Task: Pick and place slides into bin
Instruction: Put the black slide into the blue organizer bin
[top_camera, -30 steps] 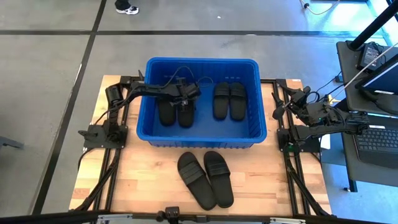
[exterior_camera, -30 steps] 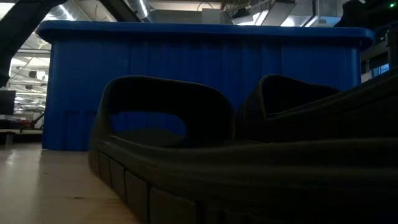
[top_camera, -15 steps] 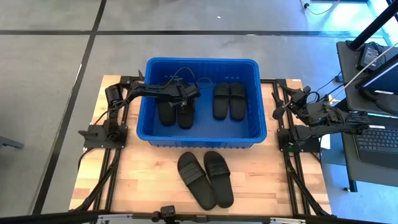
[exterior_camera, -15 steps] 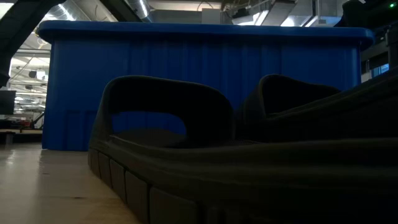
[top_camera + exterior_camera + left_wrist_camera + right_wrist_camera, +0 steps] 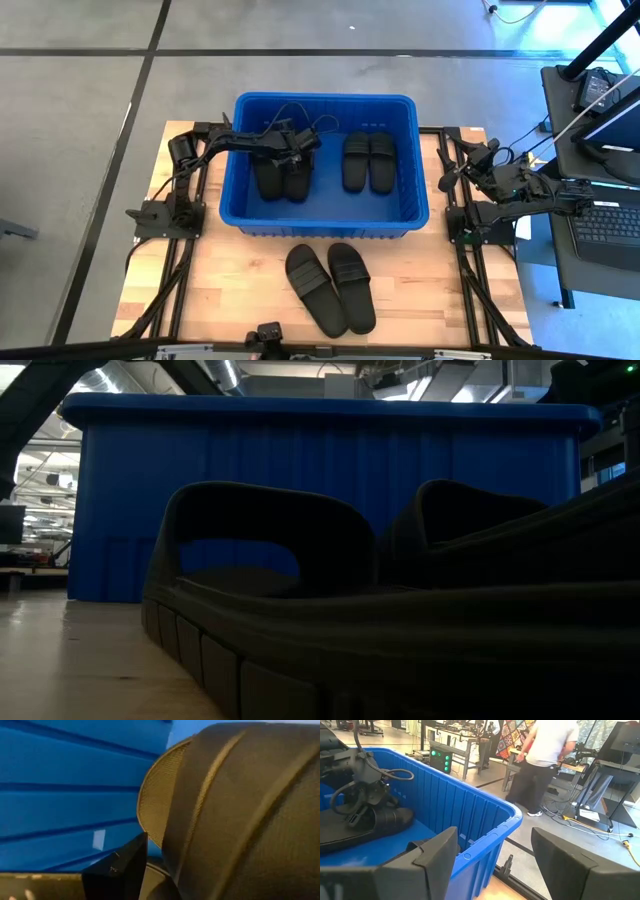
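Note:
The blue bin [image 5: 325, 222] stands at the table's far middle. In it lie a pair of black slides [image 5: 368, 160] on the right and another slide [image 5: 266, 178] on the left. My left gripper [image 5: 297, 150] reaches down into the bin and is shut on a fourth slide [image 5: 297, 182] beside that one. Two more slides [image 5: 315, 290] [image 5: 352, 287] lie flat on the table in front of the bin, and they fill the low view [image 5: 260, 560]. My right gripper [image 5: 452, 178] waits open, right of the bin. My left gripper holds the slide at its far end, near the strap [image 5: 235, 810], coming from above and the bin's far left. Only one finger [image 5: 125, 870] shows, against the sole's edge [image 5: 155, 805]; the other is hidden. The slide lies on the bin floor beside its neighbour.
The bin's tall walls [image 5: 300, 460] [image 5: 485, 820] surround the left gripper. Arm frames stand at the table's left and right edges. A person [image 5: 545, 750] stands in the room beyond the table. A desk with a laptop [image 5: 600, 220] is at the right.
My left gripper has gone a little toward the bin's far left corner with the slide. The slide has slid along the bin floor toward the far wall and closer to the slide beside it.

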Controlling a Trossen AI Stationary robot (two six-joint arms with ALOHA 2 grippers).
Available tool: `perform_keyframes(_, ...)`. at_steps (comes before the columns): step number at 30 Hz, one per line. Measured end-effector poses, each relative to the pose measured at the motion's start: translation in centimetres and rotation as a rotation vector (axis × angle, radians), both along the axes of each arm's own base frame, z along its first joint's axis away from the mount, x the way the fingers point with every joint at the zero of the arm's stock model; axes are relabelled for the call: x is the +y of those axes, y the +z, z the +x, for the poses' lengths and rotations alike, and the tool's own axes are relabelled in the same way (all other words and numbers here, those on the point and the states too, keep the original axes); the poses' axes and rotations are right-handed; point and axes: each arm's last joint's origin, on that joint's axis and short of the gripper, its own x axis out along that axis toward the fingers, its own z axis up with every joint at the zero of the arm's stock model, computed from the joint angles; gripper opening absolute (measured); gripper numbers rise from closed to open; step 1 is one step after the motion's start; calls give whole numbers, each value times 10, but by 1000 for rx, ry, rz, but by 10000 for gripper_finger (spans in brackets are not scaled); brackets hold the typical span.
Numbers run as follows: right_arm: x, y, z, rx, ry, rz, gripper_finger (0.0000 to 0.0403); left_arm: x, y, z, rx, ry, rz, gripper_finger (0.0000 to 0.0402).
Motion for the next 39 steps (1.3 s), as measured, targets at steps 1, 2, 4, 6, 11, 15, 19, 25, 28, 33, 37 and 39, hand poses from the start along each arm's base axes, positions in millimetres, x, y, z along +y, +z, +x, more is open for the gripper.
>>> perform_keyframes(1,0,0,0,0,0,0,255,0,0,0,-4,0,2,186)
perform_keyframes(2,0,0,0,0,0,0,255,0,0,0,-2,0,3,186)
perform_keyframes(4,0,0,0,-1,0,0,255,2,0,-1,17,-3,16,186)
perform_keyframes(6,0,0,0,0,0,0,255,6,1,-3,34,0,24,186)
perform_keyframes(11,0,0,0,-1,0,1,255,10,1,-6,30,9,20,186)
perform_keyframes(15,0,0,0,-1,1,1,255,9,1,-5,29,7,20,186)
perform_keyframes(19,0,0,0,-1,1,1,255,6,0,-3,-11,2,-21,186)
perform_keyframes(25,0,0,0,-1,1,1,255,4,-2,-5,-35,10,-89,190)
perform_keyframes(28,0,0,0,-1,1,1,255,4,-2,-5,-34,16,-91,213)
perform_keyframes(33,0,0,0,-1,1,1,255,6,4,-4,-42,40,-104,266)
perform_keyframes(37,0,0,0,-1,1,1,255,8,14,0,-65,58,-108,294)
perform_keyframes(39,0,0,0,-1,1,1,255,9,22,3,-75,65,-107,300)
